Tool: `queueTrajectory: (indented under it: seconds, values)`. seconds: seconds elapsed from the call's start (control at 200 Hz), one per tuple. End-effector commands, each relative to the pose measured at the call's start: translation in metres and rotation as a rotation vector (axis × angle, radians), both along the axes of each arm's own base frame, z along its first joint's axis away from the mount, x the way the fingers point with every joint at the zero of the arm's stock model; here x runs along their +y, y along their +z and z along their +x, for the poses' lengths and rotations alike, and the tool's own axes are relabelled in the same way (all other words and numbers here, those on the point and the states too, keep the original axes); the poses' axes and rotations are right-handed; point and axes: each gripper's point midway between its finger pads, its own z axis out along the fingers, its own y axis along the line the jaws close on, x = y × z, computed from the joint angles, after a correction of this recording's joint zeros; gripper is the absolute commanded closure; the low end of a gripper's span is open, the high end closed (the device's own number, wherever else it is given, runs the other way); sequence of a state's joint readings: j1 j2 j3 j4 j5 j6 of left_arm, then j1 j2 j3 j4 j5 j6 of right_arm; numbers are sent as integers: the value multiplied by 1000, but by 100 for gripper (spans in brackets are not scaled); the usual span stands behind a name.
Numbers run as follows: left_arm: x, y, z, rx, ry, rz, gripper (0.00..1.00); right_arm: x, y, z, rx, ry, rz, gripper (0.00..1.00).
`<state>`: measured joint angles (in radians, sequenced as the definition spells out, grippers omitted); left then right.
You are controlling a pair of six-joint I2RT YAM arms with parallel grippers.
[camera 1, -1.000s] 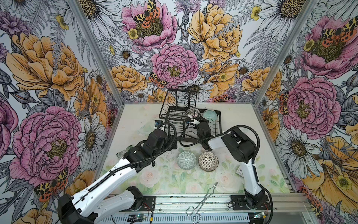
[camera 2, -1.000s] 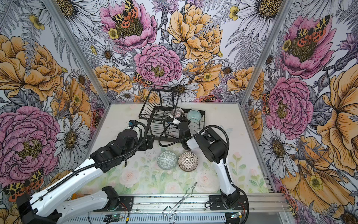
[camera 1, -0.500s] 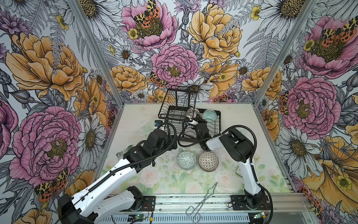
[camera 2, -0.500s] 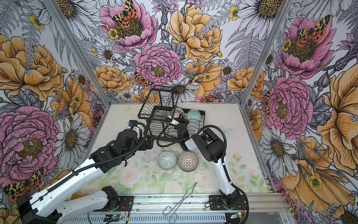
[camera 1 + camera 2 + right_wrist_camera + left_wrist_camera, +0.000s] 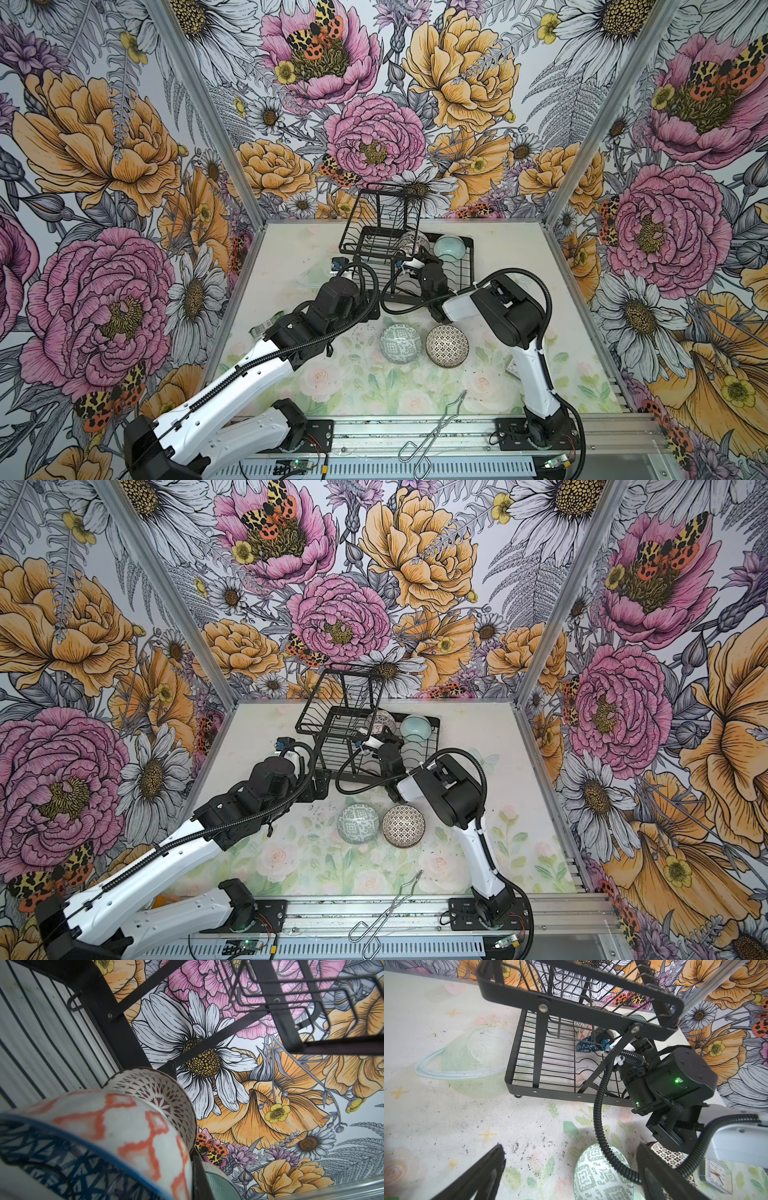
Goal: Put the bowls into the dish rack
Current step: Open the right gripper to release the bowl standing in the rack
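Bowls: five counted. Three are inside the dish rack [image 5: 581, 1016]: brown-patterned bowl [image 5: 158, 1093], orange-marked bowl [image 5: 124, 1122], mint bowl [image 5: 451, 248]. Two are on the table [image 5: 291, 257]: grey-green bowl [image 5: 401, 344], dotted bowl [image 5: 447, 345]. Dish racks: one. Robot arms: two, left arm [image 5: 257, 370] and right arm [image 5: 532, 374]. Metal tongs [image 5: 446, 415]: one pair. Small clock [image 5: 714, 1174]: one.

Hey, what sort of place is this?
Probably a robot test booth: left arm and right arm bolted to a rail, flower-print walls boxing in the table, a dish rack.
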<state>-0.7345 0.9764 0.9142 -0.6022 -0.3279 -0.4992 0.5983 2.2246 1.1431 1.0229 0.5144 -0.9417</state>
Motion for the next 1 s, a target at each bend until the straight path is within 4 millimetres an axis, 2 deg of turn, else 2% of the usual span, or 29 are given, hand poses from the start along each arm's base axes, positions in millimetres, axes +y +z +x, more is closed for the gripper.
queueTrajectory:
  seconds: [0.0,0.515,0.595,0.651,0.701,0.756,0.791,0.861,0.996]
  values:
    - [4,4,3,-8,32,-10,1,-6,18,4,-10,-17,6,92]
    - [3,3,8,-6,46,3,1,-17,44,-6,-15,-1,-9,78]
    - [5,3,9,-9,56,13,1,-21,45,-12,-13,5,-25,67]
    - [6,4,10,-12,62,14,1,-25,46,-17,-7,12,-35,51]
    - [8,4,11,-15,68,17,1,-30,45,-21,2,14,-41,32]
    - [9,5,11,-18,73,21,1,-36,46,-27,9,15,-43,18]
    - [10,5,12,-20,76,23,1,-41,47,-30,10,13,-43,12]
    - [12,6,13,-23,81,23,1,-49,46,-38,24,17,-48,7]
    - [14,8,13,-30,84,28,1,-63,52,-52,26,13,-33,5]
